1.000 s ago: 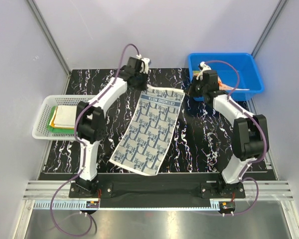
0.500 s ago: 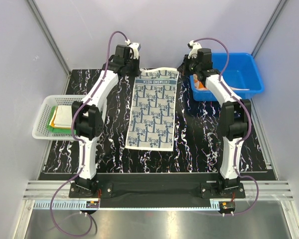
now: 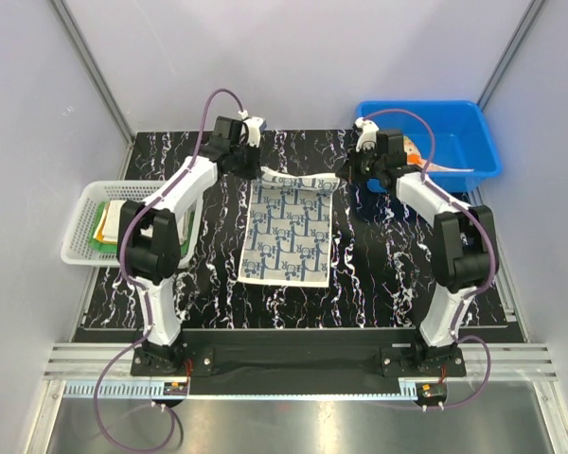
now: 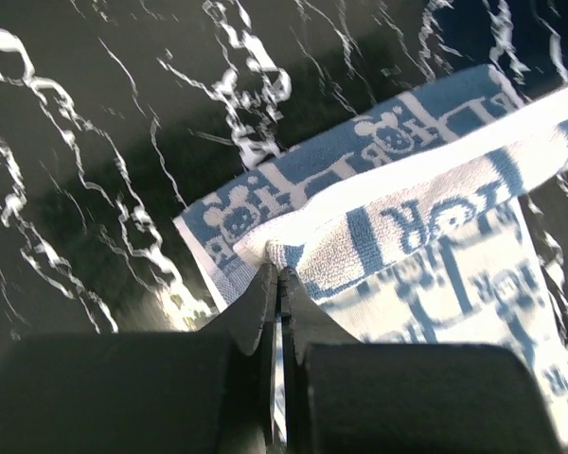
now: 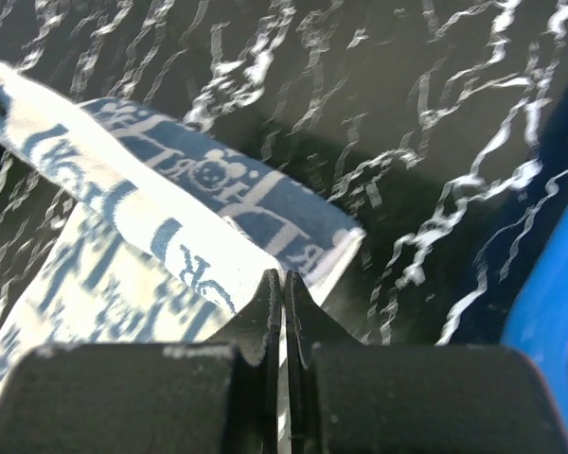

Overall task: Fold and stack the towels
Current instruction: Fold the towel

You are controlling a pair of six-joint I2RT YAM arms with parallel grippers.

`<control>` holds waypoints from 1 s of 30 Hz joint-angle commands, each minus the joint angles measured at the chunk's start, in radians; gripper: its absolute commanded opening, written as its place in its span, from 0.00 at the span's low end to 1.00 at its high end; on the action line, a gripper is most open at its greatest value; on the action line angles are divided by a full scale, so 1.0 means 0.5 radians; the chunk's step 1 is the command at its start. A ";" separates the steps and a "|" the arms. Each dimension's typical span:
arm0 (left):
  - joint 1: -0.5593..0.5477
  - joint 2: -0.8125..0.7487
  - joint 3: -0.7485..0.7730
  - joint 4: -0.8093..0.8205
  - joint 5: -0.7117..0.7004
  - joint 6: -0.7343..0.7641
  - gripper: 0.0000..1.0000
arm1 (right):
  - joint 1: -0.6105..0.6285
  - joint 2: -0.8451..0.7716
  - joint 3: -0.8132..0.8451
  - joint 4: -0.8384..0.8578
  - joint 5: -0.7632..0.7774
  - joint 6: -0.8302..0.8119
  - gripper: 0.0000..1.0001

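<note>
The navy-and-white patterned towel (image 3: 289,232) is found at the centre of the black marbled table (image 3: 388,274), long axis running 12 to 6 o'clock in the top view. Its near half is laid flat on the tabletop. Its far edge is lifted off the surface and stretched between the two arms as a raised band. The left gripper (image 4: 277,272) is clenched on the towel's 11 o'clock corner; in the left wrist view the cloth is seen pinched between fingers pressed tight together, with the hem curled over just beyond the tips. The right gripper (image 5: 282,276) is clamped likewise on the 1 o'clock corner, the fabric edge being nipped at the very fingertips. At 9 o'clock of the table a white basket (image 3: 74,253) is placed, and stacked towels (image 3: 121,219) are held in it, white on top, with orange-yellow and green edges showing beneath. At 1 to 2 o'clock a blue bin (image 3: 483,142) is set, with a white-and-orange cloth (image 3: 418,157) partly visible inside, behind the right wrist.
</note>
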 commanded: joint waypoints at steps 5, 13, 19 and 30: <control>0.006 -0.459 -0.488 0.219 0.173 -0.049 0.00 | 0.163 -0.492 -0.449 0.175 -0.041 -0.012 0.00; 0.006 -0.744 -0.878 0.131 0.152 -0.095 0.00 | 0.386 -0.799 -0.894 0.211 0.063 0.159 0.00; -0.034 -0.901 -1.185 0.097 0.137 -0.129 0.07 | 0.559 -0.934 -1.182 0.254 0.198 0.310 0.00; -0.141 -1.030 -1.339 -0.259 -0.112 -0.273 0.29 | 0.648 -1.017 -1.382 -0.080 0.293 0.494 0.13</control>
